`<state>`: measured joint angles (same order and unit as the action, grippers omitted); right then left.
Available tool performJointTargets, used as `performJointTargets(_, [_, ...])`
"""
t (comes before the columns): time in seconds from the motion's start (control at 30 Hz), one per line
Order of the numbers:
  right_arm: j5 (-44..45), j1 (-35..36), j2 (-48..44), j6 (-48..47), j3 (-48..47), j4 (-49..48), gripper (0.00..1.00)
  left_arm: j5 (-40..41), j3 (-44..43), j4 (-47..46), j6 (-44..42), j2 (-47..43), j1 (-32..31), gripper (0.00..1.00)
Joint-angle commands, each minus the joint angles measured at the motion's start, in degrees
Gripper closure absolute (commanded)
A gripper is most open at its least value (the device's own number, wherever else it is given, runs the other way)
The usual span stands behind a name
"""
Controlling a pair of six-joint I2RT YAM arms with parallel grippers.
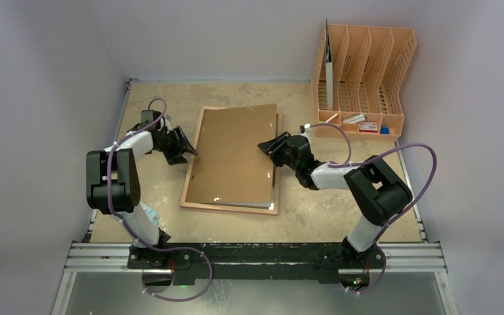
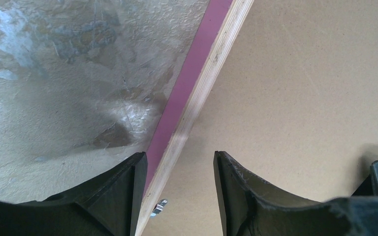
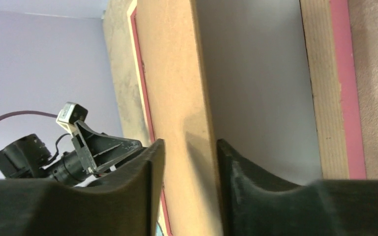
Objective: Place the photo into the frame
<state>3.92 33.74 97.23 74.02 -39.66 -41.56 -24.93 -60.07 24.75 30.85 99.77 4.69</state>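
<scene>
The frame [image 1: 190,172] lies flat mid-table with its back side up; its pink edge shows in the left wrist view [image 2: 187,78] and the right wrist view [image 3: 345,88]. A brown hardboard backing sheet [image 1: 236,154] lies askew over it, its right edge raised. Under that edge is a plain pale surface [image 3: 256,73], apparently the photo's white back; its printed side is hidden. My right gripper [image 1: 270,146] is open, its fingers either side of the sheet's right edge [image 3: 189,98]. My left gripper [image 1: 188,148] is open, straddling the frame's left rail [image 2: 179,162].
An orange file rack [image 1: 362,69] stands at the back right with a black-and-white upright folder and small items in it. A small metal clip [image 2: 160,206] sits on the frame's inner left edge. Walls close in on the left, back and right.
</scene>
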Motion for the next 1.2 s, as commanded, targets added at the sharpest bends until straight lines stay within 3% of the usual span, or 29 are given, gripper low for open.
performJointTargets(0.0, [2.13, 0.28, -2.53, -2.56, -4.19, 8.25, 0.5, 1.17, -0.9, -0.23, -0.35, -0.89, -0.38, 0.45])
performJointTargets(0.3, [7.0, 0.3, -7.73, -5.3, -3.9, 17.2, 0.34, 1.26, -1.31, 0.19, -0.69, -0.63, -0.38, 0.44])
performJointTargets(0.6, [16.63, -0.11, -14.82, -12.94, -4.38, 26.45, 0.33, 6.97, -4.2, 3.99, -2.45, 0.69, -0.38, 0.42])
performJointTargets(0.73, [20.86, -0.55, -16.51, -14.85, -5.09, 31.65, 0.29, 4.2, -3.87, 3.48, -2.62, 1.63, -0.38, 0.4])
performJointTargets(1.0, [14.68, -1.22, -20.84, -20.2, -2.01, 29.61, 0.3, 2.69, -3.03, 1.81, -1.48, 3.3, -0.62, 0.4])
performJointTargets(1.17, [11.15, -1.41, -22.61, -23.24, -1.07, 28.29, 0.34, 1.26, -2.17, 0.66, -0.26, 3.86, -1.46, 0.46])
